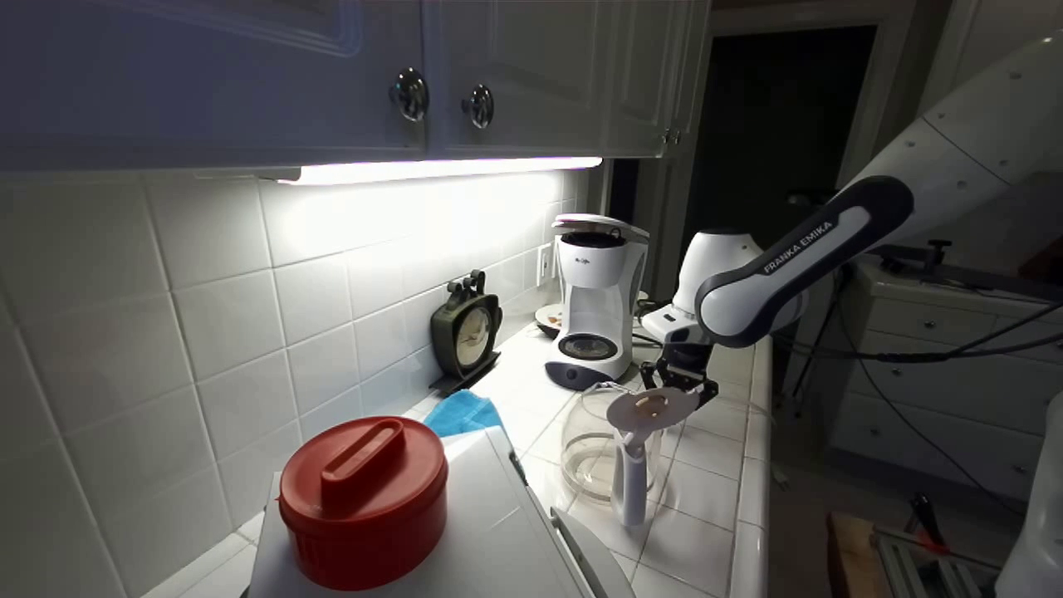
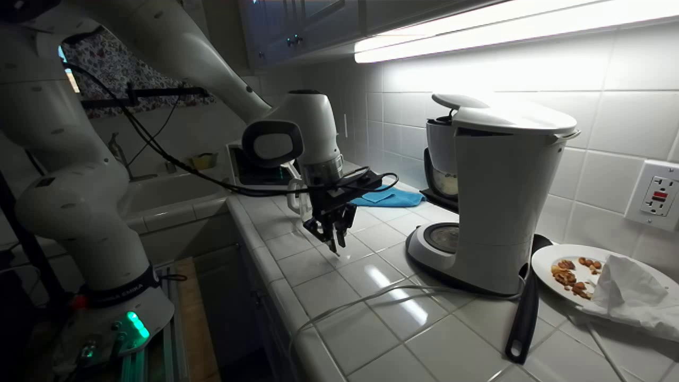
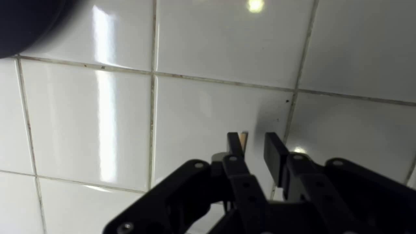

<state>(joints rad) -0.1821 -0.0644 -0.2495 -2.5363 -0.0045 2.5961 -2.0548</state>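
Coffee maker (image 1: 596, 301), white, stands upright on the tiled table (image 1: 698, 531) near the wall, its top flap (image 2: 459, 101) raised and its round dark warming plate (image 1: 587, 347) in sight. A white plate (image 2: 546, 270) beside it bears brown nuts (image 2: 565, 277) and a crumpled napkin (image 2: 628, 292). A dark dial scale (image 1: 467, 328) stands beside the same wall, and the glass carafe (image 1: 591, 453), with a white handle (image 1: 629, 490) and a white lid (image 1: 677, 404), stands on the table apart from the coffee maker. A blue cloth (image 1: 465, 413) lies bunched farther along the table. The gripper (image 3: 253, 143) hangs fingers-down above the tiles, near both the carafe and the coffee maker, its two fingers slightly parted with a narrow gap between their pads. A thin tan strip (image 3: 243, 140) shows in the wrist view just beside one fingertip; whether it touches the finger or lies on the table, I cannot tell
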